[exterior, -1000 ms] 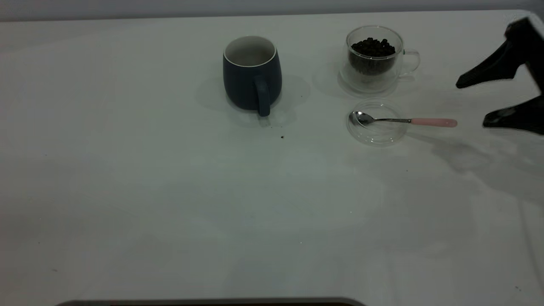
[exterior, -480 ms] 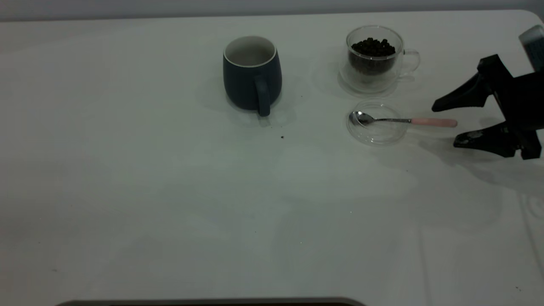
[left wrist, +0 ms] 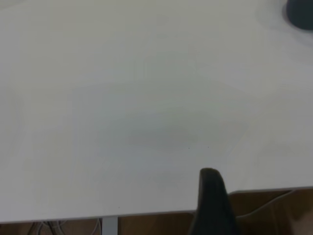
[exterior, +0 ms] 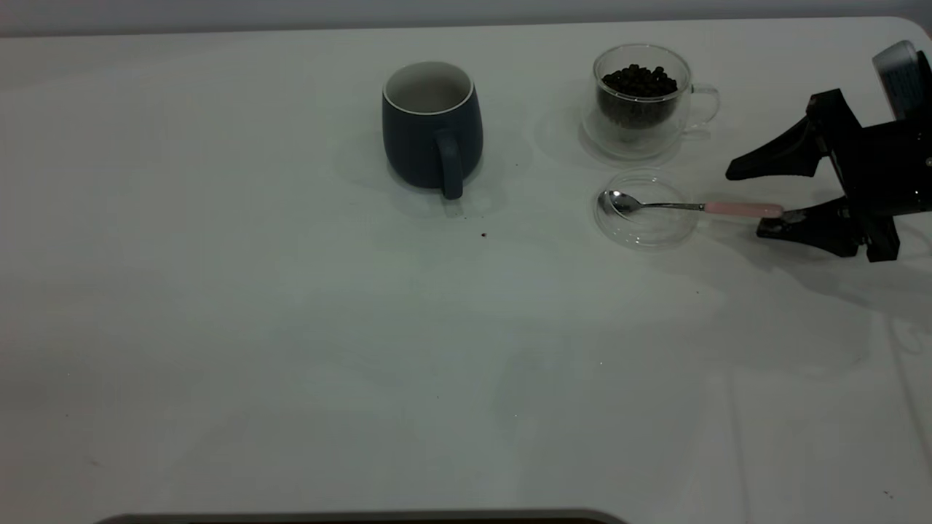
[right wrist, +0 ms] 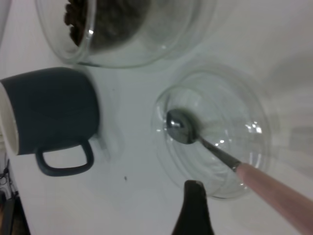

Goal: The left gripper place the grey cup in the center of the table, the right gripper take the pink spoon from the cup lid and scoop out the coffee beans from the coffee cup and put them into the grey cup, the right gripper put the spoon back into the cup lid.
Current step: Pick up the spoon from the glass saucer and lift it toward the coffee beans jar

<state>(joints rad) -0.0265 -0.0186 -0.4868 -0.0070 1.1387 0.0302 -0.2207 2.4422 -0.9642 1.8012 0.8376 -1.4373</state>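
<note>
— White counter [exterior: 291,327] fills nearly everything we see, with a few dark specks on it. What do we have at the left?

— Only bare surface there. In the left wrist view we see one dark finger of the left claw [left wrist: 211,205] near the counter's edge, and we cannot tell whether that claw is apart or together.

— And further along?

— We find the grey cup [exterior: 432,127] upright toward the far middle, white inside, its handle turned toward the camera. A dark crumb [exterior: 483,235] lies on the counter just in front of it.

— Then the glass pieces?

— Yes. Right of the grey cup, well apart, stands the coffee cup [exterior: 641,102] with the coffee beans [exterior: 639,80] heaped inside. Just in front of it sits the cup lid [exterior: 644,211], flat on the counter. We see the pink spoon [exterior: 692,207] with its bowl resting in the lid and its pink handle reaching out over the rim to the right.

— And the right claw [exterior: 761,200]?

— It sits at the handle's end, fingers spread wide apart. The nearer fingertip is at the tip of the handle; whether it touches, we cannot tell. The farther finger is clear of it.
</note>
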